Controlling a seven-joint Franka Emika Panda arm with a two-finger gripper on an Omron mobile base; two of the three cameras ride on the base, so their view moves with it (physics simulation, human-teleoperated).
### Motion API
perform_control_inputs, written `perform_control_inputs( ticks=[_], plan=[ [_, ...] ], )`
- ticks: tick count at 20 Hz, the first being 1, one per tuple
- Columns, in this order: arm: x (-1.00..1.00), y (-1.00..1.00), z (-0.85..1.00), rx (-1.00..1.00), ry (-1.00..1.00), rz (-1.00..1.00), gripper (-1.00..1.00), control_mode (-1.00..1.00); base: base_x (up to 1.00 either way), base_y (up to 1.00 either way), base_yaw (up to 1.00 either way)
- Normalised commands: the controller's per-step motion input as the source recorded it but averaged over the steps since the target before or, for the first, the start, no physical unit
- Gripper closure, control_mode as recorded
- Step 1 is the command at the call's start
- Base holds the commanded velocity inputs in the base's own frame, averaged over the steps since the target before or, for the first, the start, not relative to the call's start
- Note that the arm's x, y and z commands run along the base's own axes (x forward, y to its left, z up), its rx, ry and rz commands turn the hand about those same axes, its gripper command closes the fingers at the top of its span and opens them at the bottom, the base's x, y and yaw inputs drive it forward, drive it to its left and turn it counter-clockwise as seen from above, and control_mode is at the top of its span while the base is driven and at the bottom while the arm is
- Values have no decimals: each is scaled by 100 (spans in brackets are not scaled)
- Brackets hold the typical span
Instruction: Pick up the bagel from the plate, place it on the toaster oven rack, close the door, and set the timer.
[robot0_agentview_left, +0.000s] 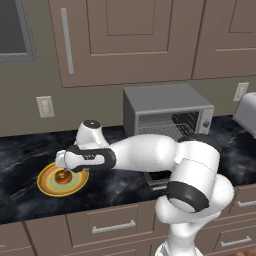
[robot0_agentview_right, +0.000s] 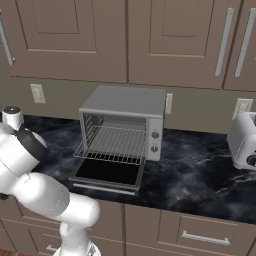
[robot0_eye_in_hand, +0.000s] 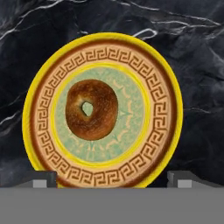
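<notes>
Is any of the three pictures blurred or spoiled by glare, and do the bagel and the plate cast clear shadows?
Hand view: sharp, evenly lit; the bagel and the plate show no glare and hardly any cast shadow. Left base view: softer, and the bagel is only a small brown spot under the gripper. Right base view: clear; the toaster oven rack has distinct bars.

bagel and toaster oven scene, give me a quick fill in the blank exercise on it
1. The bagel lies on the ____.
2. The door of the toaster oven is ____.
3. The toaster oven rack holds ____.
4. The gripper hovers over the plate, its fingers ____.

Missing words: plate; open; nothing; open
</notes>
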Motion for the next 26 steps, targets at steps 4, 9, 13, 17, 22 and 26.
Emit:
perform_control_inputs(
  ticks=[4, 9, 13, 17, 22, 26],
  plan=[
    [15, 18, -19, 0, 0, 0, -100, -100, 0, 0, 0],
    [14, 7, -15, 0, 0, 0, -100, -100, 0, 0, 0],
    [13, 2, -12, 0, 0, 0, -100, -100, 0, 0, 0],
    [6, 1, -10, 1, 0, 0, -100, -100, 0, 0, 0],
    [1, 1, -12, 2, 0, 0, -100, -100, 0, 0, 0],
    [5, 3, -12, 3, 0, 0, -100, -100, 0, 0, 0]
  ],
)
